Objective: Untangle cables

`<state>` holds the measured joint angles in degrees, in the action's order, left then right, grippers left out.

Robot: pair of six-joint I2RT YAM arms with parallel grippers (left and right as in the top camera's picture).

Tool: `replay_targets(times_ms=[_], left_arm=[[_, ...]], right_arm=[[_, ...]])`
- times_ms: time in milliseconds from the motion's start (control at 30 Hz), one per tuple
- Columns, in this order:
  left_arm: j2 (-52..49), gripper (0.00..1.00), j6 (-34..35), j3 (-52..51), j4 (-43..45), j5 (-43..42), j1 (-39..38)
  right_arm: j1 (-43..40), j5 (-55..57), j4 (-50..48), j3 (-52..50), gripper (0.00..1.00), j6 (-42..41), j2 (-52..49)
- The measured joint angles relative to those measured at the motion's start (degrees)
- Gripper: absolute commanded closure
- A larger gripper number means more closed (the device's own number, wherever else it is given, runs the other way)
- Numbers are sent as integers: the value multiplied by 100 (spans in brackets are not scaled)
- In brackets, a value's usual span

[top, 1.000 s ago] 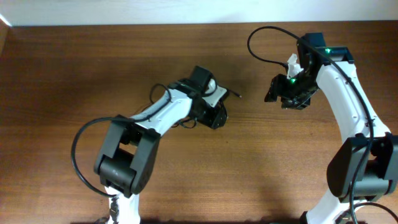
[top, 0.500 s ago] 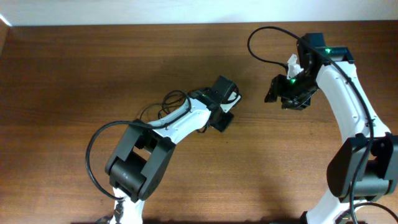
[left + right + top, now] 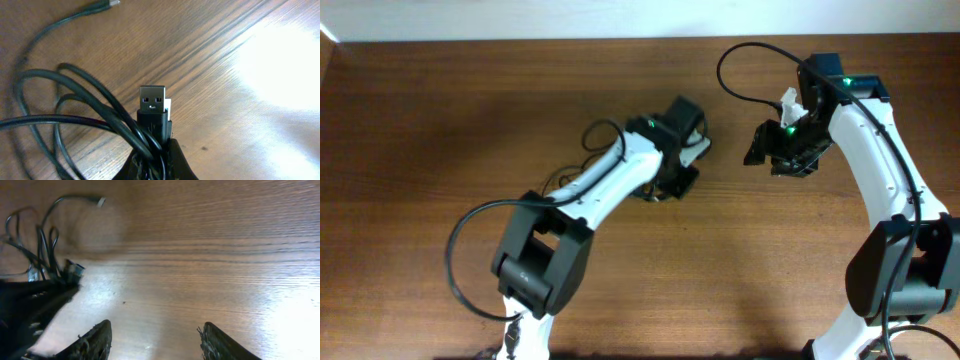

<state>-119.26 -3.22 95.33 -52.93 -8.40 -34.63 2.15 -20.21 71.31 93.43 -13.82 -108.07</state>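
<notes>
Left tool pinches the cables tight — a USB plug sticks up just past its tips; right tool hangs wide, empty, above the desk

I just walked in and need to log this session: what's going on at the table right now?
The left gripper is shut on a bunch of thin black cables, pinching it just behind a USB plug that pokes out in front. The other loops trail over the wooden table, and one loose end with a small connector lies flat. The right gripper hangs open over bare wood off to the side, holding nothing. The cords look tangled.
</notes>
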Motion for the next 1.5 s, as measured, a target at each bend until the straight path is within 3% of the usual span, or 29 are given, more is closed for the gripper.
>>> replay_targets(times_ms=[100,300,500,767,1000,1500], left_arm=[[190,100,-114,588,-393,-866,422],[682,100,-481,671,-584,-2686,1121],[684,100,-625,671,-586,-4802,1635],[688,100,-789,678,-122,-7578,1998],[688,100,-328,702,133,-7973,1993],[688,100,-289,702,177,-7801,1626]], right_arm=[[0,-129,2,0,42,118,0],[0,-310,9,0,44,273,0],[0,-1552,68,-2,44,855,48],[0,-2052,-87,-11,36,946,2398],[0,-2356,-551,-11,36,726,2557],[129,-2608,-813,-11,37,9,2133]])
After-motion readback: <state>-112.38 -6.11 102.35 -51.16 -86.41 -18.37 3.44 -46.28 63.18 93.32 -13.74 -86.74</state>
